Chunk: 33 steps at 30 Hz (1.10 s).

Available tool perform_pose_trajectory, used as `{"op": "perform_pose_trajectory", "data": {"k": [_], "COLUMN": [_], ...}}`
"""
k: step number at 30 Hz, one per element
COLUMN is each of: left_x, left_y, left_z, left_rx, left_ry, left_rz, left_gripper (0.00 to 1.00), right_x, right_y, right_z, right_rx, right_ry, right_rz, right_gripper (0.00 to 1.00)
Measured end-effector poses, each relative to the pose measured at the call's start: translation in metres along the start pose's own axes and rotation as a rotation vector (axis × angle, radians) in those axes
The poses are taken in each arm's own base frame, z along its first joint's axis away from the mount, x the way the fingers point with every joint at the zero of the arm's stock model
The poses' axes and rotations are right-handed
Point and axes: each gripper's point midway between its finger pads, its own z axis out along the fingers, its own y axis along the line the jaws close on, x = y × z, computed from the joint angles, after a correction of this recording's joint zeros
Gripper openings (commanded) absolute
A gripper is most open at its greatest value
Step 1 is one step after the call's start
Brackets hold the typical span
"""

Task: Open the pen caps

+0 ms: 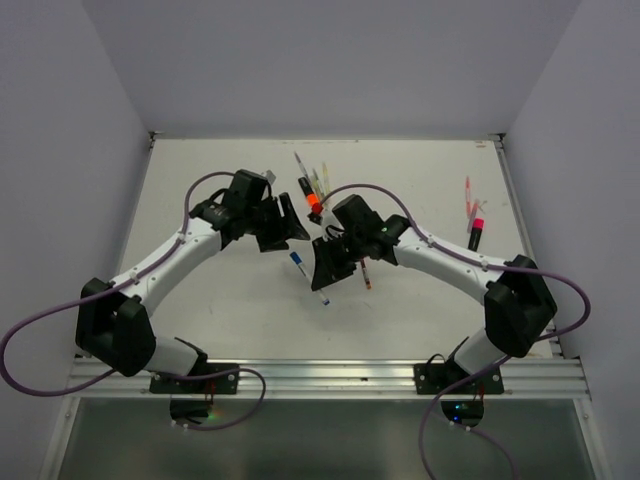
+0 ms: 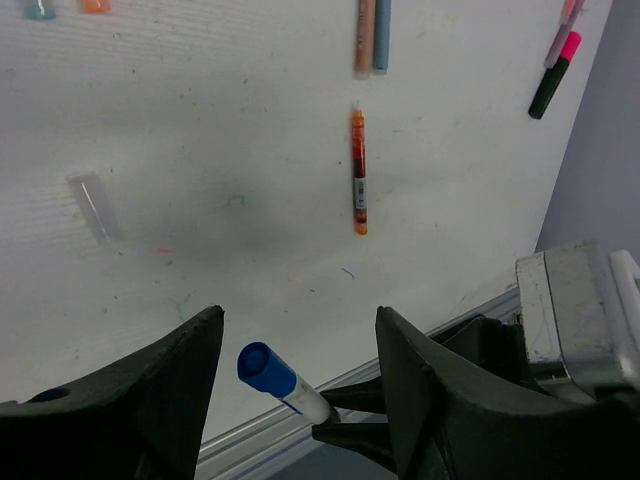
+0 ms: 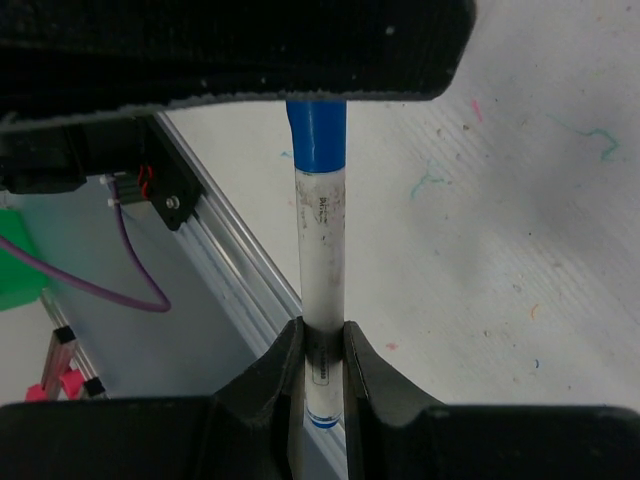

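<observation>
My right gripper [image 3: 322,338] is shut on the white body of a pen [image 3: 322,250], which hangs above the table with its blue pen cap [image 3: 316,135] pointing away. My left gripper [image 2: 300,318] is open, and the blue cap [image 2: 265,368] sits between its fingers, closer to the left finger [image 2: 190,370], touching neither. From above, the two grippers meet mid-table, the left gripper [image 1: 290,232] at the capped end [image 1: 297,259] and the right gripper [image 1: 328,268] on the pen's body [image 1: 310,280]. Other pen caps lie at the back: an orange one [image 1: 314,203] and a pink one [image 1: 477,221].
An orange pen [image 2: 358,172] lies on the table beyond my left fingers, and two more pens [image 2: 368,35] lie farther off. A pink-capped black highlighter [image 2: 555,75] lies at the right. A clear cap [image 2: 92,203] lies to the left. The aluminium rail [image 1: 330,375] runs along the near edge.
</observation>
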Motion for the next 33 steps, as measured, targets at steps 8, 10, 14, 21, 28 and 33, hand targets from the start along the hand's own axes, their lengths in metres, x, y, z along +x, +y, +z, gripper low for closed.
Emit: {"op": "perform_pose_trajectory", "data": {"k": [8,10,14,21,28,33], "left_x": [0.0,0.001,0.005,0.01,0.009,0.008], "left_y": [-0.002,-0.003,-0.006,-0.009,-0.009,-0.018], "left_z": [0.0,0.0,0.001,0.002,0.002,0.002], "left_rx": [0.01,0.011,0.016,0.02,0.016,0.045], "left_ry": [-0.001,0.001,0.01,0.019,0.013,0.01], "left_rz": [0.007,0.01,0.02,0.027,0.02,0.013], "left_gripper": [0.65,0.65,0.62,0.44,0.0,0.0], "right_x": [-0.014,-0.018,-0.028,-0.035,-0.034,-0.034], "right_y": [-0.001,0.001,0.006,0.01,0.01,0.011], "right_z": [-0.005,-0.007,-0.011,-0.013,-0.013,-0.013], "right_rx": [-0.006,-0.009,-0.017,-0.025,-0.025,-0.025], "right_ry": [-0.039,-0.049,-0.075,-0.092,-0.091,-0.091], "right_rz": [0.04,0.045,0.04,0.042,0.048,0.051], "right_gripper": [0.0,0.0,0.0,0.0,0.0,0.23]}}
